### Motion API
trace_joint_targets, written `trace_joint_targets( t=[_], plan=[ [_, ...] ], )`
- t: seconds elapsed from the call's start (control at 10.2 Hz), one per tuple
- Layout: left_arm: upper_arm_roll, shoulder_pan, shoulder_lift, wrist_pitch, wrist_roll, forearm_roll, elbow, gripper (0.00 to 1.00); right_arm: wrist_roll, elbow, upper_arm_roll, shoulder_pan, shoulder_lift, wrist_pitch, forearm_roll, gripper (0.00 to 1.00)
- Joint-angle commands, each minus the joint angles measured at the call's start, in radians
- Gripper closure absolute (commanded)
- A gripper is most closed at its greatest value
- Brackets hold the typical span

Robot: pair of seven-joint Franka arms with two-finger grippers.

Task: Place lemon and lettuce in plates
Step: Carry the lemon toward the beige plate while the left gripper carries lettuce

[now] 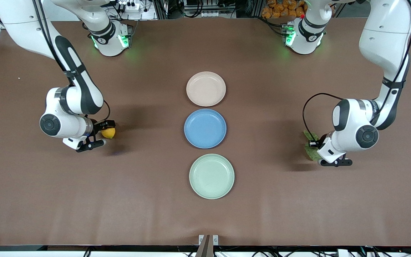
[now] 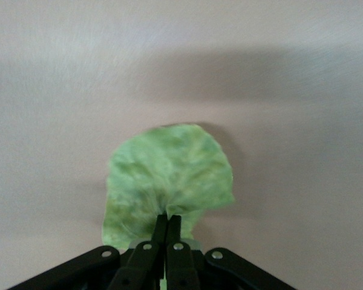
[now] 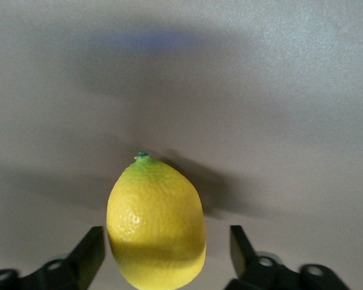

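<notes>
I see the lemon point(image 3: 156, 221) on the bench point(image 1: 148, 171) toward the right arm's end, long axis and green stem tip pointing away from the right gripper point(image 3: 163, 254), whose fingers stand open, straddling it. The left gripper point(image 2: 167, 226) pinches the lettuce point(image 2: 169, 181) edge; my front view mostly hides that leaf. All three plates sit bare.

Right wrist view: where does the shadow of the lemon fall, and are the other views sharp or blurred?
Right wrist view: the lemon is sharp and casts a soft dark shadow on the table beside it; the right gripper is open around it. Left wrist view: the lettuce looks soft and slightly blurred, pinched by the shut left gripper. Front view: even light, with dim shadows under both arms.
</notes>
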Motion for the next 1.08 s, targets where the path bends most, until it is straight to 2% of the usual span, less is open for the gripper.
trace_joint_targets(
  t=[0.0, 0.1, 0.3, 0.39, 0.49, 0.59, 0.69, 0.79, 0.98],
  plan=[
    [-0.06, -0.003, -0.039, -0.039, -0.047, -0.021, 0.045, 1.0, -0.016, 0.009, 0.003, -0.006, 0.014, 0.002, 0.022, 0.54],
    [-0.097, -0.003, -0.039, -0.039, -0.077, -0.021, 0.08, 1.0, -0.016, 0.009, 0.005, -0.008, 0.012, -0.001, 0.022, 0.59],
    [-0.166, -0.011, -0.035, -0.039, -0.151, -0.021, 0.143, 1.0, -0.015, 0.037, 0.025, -0.002, -0.024, -0.071, 0.022, 0.91],
    [-0.187, -0.017, -0.02, -0.038, -0.188, -0.022, 0.172, 1.0, -0.013, 0.111, 0.026, -0.002, -0.027, -0.185, 0.022, 1.0],
    [-0.2, -0.037, 0.003, -0.036, -0.226, -0.048, 0.206, 1.0, -0.002, 0.194, 0.029, 0.007, -0.021, -0.307, 0.025, 1.0],
    [-0.2, -0.066, 0.028, -0.03, -0.263, -0.065, 0.253, 1.0, 0.007, 0.218, 0.029, 0.032, -0.024, -0.35, 0.087, 1.0],
    [-0.2, -0.094, 0.057, -0.024, -0.301, -0.068, 0.312, 1.0, 0.056, 0.219, 0.029, 0.052, -0.027, -0.369, 0.14, 1.0],
    [-0.201, -0.121, 0.074, -0.01, -0.338, -0.07, 0.352, 1.0, 0.15, 0.219, 0.042, 0.09, -0.031, -0.374, 0.145, 1.0],
    [-0.201, -0.164, 0.108, 0.13, -0.381, -0.07, 0.364, 1.0, 0.389, 0.253, 0.103, 0.171, -0.034, -0.401, 0.21, 1.0]
  ],
)
